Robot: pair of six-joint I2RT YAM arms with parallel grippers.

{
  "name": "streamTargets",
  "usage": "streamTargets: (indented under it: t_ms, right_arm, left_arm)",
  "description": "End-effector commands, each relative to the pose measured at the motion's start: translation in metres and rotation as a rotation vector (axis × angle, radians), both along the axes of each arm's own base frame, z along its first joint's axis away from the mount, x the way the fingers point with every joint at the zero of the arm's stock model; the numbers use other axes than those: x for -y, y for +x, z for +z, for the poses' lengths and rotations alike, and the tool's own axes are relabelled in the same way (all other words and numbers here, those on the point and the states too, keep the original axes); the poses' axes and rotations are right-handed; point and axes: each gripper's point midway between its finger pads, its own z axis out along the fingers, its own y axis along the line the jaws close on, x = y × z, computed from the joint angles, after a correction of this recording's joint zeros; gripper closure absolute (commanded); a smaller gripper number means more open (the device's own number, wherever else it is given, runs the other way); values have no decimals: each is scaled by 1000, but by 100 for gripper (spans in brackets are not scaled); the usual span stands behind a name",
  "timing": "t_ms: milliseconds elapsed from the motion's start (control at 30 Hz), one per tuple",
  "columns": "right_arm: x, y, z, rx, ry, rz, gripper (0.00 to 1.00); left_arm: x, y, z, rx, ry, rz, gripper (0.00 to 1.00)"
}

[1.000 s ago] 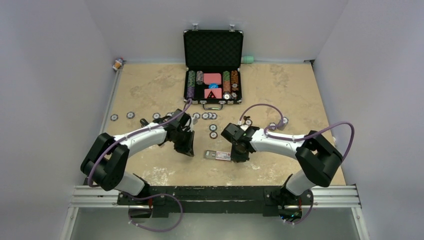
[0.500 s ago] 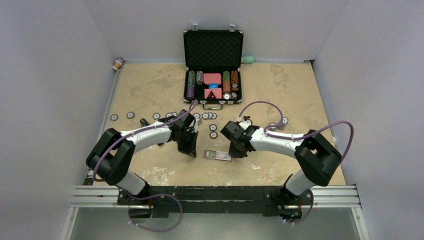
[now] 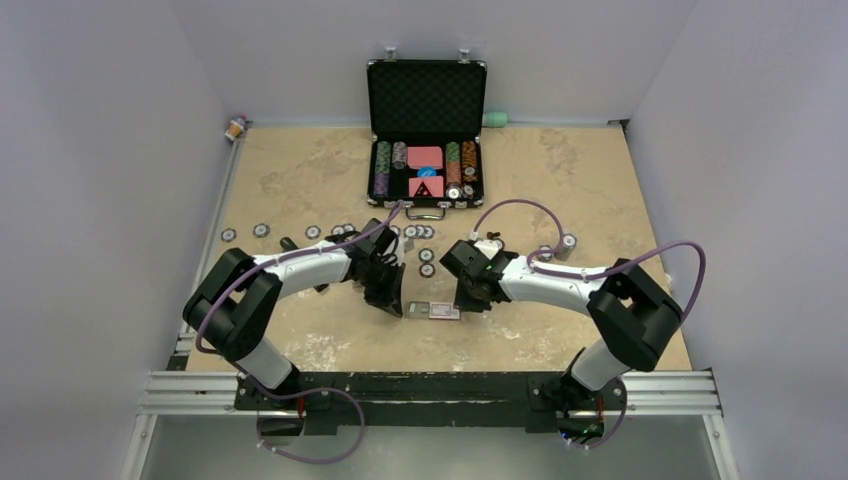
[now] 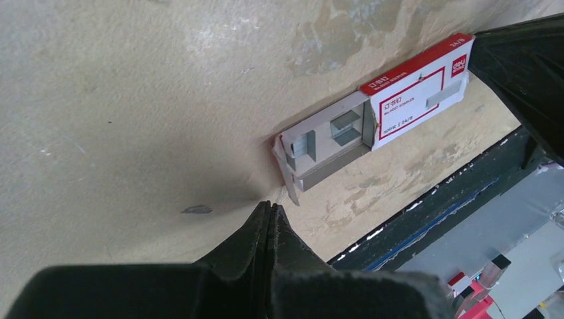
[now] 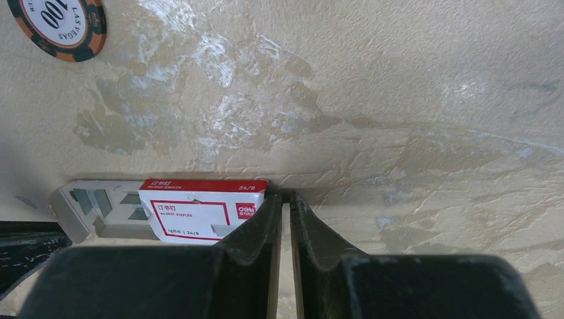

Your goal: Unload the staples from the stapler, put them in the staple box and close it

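Stapler (image 3: 287, 243), slim and black, flat on the tan table (image 3: 560, 180) left of centre, both ends in sight on either side of the left forearm (image 3: 300, 268), the middle hidden beneath it. Near the front middle, a small staple box (image 4: 412, 90) with a red-and-white label, pulled partway open to show a pale tray (image 4: 312, 163); short silvery strips (image 4: 346, 126) in the tray's compartments. At the far edge, an open black case (image 3: 427, 95) with rows of poker chips (image 3: 382, 165) and two pink blocks (image 3: 425, 157) inside; loose chips (image 3: 261, 230) scattered in front of it. Both arms bent inward, reaching low toward the box from either side. Left gripper (image 4: 269, 207) pinched fully closed, empty, tips just beside the tray's open end. Right gripper (image 5: 284, 197) narrowed to a thin slit, nothing between, just beside the labelled end.
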Motion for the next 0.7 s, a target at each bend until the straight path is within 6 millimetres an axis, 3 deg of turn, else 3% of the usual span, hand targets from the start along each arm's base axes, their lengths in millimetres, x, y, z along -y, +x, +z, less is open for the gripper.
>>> streamTargets:
  t_ms: [0,400,667]
  right_arm:
    - [6,-1,-13,-7,-34,6,87]
    - [3,-2,-13,-8,-13,19,89]
    - [4,-4,-12,-8,-2,14,89]
  left_arm:
    - [21,7,13,23,-86,-38,100]
    - [24,5,13,16,-93,-45,100]
    - [-6,7,17,93,33,8,100]
